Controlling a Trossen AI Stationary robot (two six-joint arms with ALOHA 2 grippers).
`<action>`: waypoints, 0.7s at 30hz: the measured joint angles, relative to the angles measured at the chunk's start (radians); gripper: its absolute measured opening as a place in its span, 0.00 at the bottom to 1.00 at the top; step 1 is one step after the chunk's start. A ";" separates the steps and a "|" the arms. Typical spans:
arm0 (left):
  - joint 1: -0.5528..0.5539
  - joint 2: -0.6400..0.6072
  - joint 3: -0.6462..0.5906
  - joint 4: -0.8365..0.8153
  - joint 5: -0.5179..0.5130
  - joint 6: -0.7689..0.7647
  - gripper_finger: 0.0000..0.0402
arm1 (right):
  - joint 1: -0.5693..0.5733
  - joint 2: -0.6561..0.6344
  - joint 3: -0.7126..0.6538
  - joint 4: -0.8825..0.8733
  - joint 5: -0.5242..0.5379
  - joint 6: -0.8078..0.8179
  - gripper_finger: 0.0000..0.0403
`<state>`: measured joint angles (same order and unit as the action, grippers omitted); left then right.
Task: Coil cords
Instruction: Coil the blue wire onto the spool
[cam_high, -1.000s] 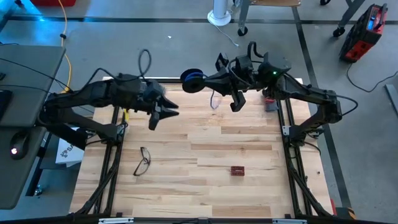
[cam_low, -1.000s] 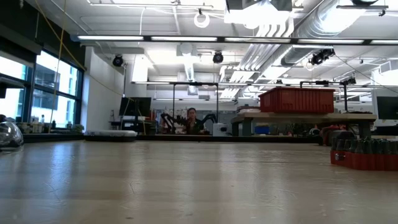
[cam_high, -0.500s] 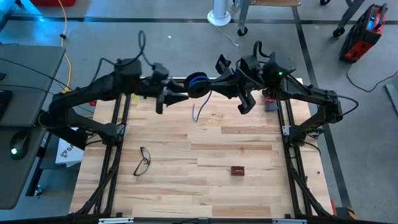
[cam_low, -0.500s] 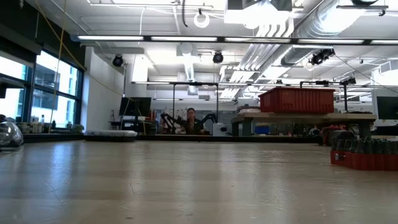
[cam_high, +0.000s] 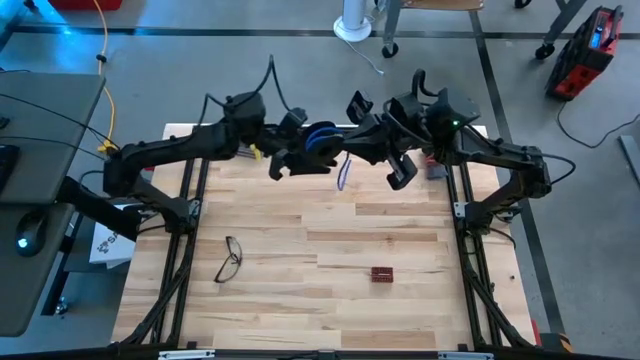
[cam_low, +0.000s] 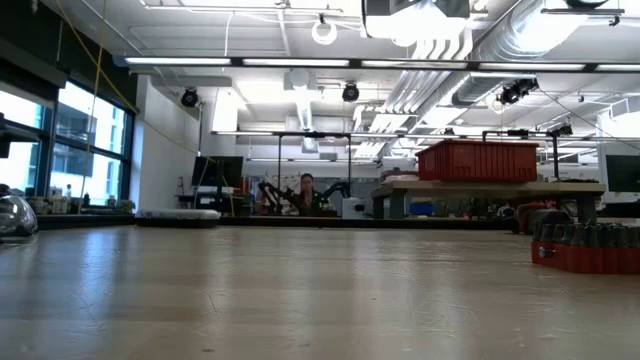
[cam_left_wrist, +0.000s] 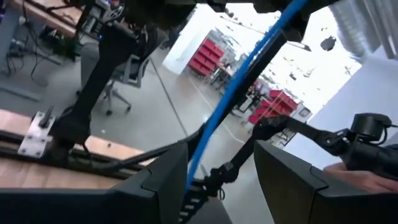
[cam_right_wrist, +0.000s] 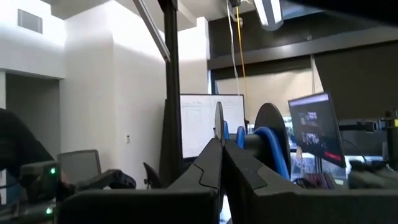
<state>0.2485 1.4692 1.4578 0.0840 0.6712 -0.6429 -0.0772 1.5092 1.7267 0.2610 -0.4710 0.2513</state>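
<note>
Both arms are meeting in the air above the far edge of the table (cam_high: 330, 235), and the cords (cam_high: 321, 140) are hanging there between them as a small round blue-and-dark coil, lifted clear of the wood so that nothing is dragging on the loops while they are being handled. The right gripper (cam_high: 345, 141) is reaching in from the right with its jaws pressed together, and in its own wrist view the blue turns (cam_right_wrist: 271, 148) are sitting just past the closed fingertips, so it is apparently acting as the holder that is keeping the coil steady; exactly which strand it is pinching I cannot tell. The left gripper (cam_high: 300, 152) is coming in from the other side with its jaws spread, and a blue strand (cam_left_wrist: 249, 78) is running up through the gap between its fingers (cam_left_wrist: 165, 174) (a sign, I judge, that it is positioned to take or guide that strand). A short loose tail (cam_high: 343, 175) is dangling below the coil toward the table. The eyeglasses (cam_high: 230, 258) near the left edge and a small dark red block (cam_high: 381, 273) nearer the front are lying well apart from the work, untouched
</note>
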 joint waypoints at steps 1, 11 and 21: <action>0.000 0.009 0.000 0.019 -0.002 -0.001 0.45 | 0.000 0.000 0.000 0.001 0.000 0.003 0.00; -0.009 0.053 0.001 0.091 0.000 -0.037 0.45 | 0.001 0.000 0.000 0.014 0.001 0.004 0.00; -0.040 0.052 0.000 0.052 0.004 -0.029 0.45 | 0.001 0.000 0.000 0.015 0.001 0.003 0.00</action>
<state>0.2086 1.5211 1.4582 0.1363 0.6754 -0.6716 -0.0765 1.5097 1.7267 0.2756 -0.4702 0.2543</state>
